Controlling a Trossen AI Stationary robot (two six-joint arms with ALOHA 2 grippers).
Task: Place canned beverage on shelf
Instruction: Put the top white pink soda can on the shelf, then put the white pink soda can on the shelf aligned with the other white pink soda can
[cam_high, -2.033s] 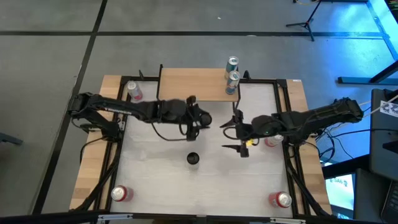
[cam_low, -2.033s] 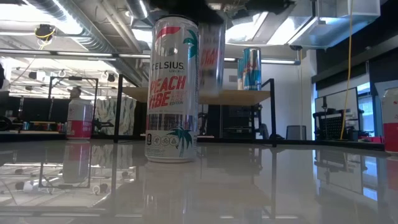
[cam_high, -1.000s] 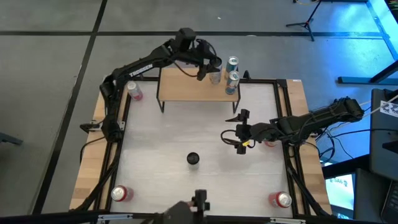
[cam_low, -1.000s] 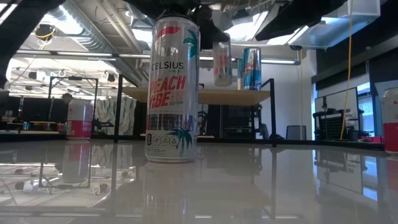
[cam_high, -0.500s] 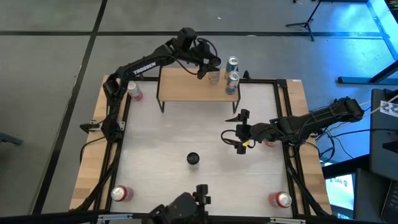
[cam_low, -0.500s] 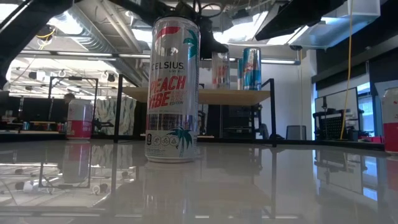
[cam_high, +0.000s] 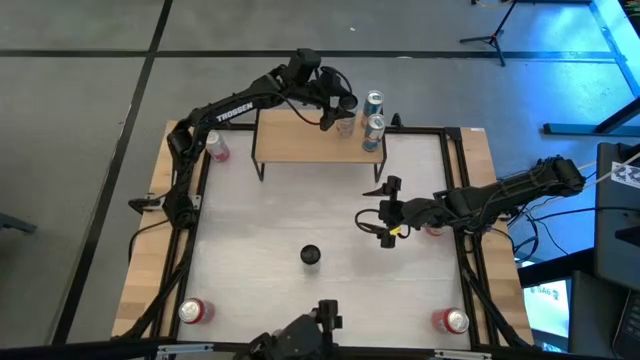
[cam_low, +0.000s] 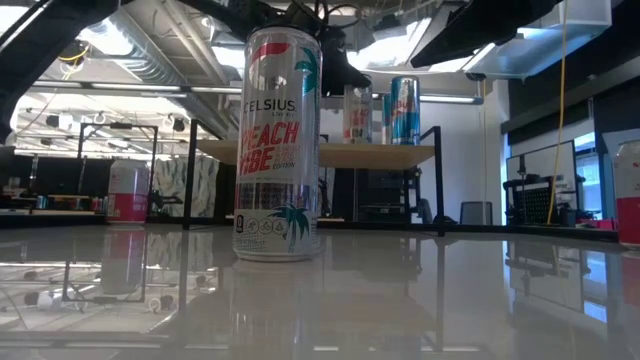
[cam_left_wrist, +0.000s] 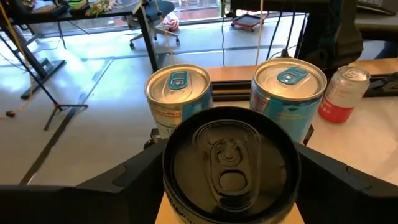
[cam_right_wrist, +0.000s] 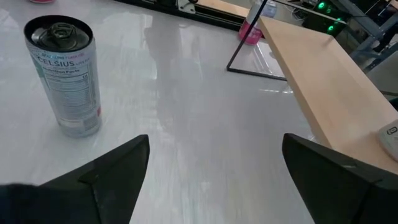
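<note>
My left gripper (cam_high: 342, 114) is part open around a black-topped can (cam_left_wrist: 230, 163) over the right part of the light-wood shelf (cam_high: 300, 140) at the table's far edge. In the low view the can (cam_low: 356, 112) stands upright with its base at the shelf board (cam_low: 300, 153), beside two blue-topped cans (cam_high: 374, 114). My right gripper (cam_high: 385, 213) is open and empty above the table's right half. Another black-topped Celsius can (cam_high: 310, 256) stands on the table's middle. My left gripper has the can's upper wall (cam_left_wrist: 169, 186) loosely between its two fingers (cam_left_wrist: 134, 183), one on each side. The fingers come slanting down from the table's left. The can is upright, its base at the shelf board; I cannot tell whether it rests there.
Pink cans stand at the table's corners: far left (cam_high: 215, 148), near left (cam_high: 193, 311), near right (cam_high: 452, 320), and one by the right arm (cam_high: 437, 228). The shelf's left part is bare wood. The white tabletop (cam_high: 260, 220) lies open between shelf and middle can.
My left gripper, now loosened around the can, has gone up a little and across from over the table's middle to the shelf. The can has been carried up from over the table's middle to the shelf board's top, next to the two blue-topped cans. My right gripper has come down a little and turned slightly.
</note>
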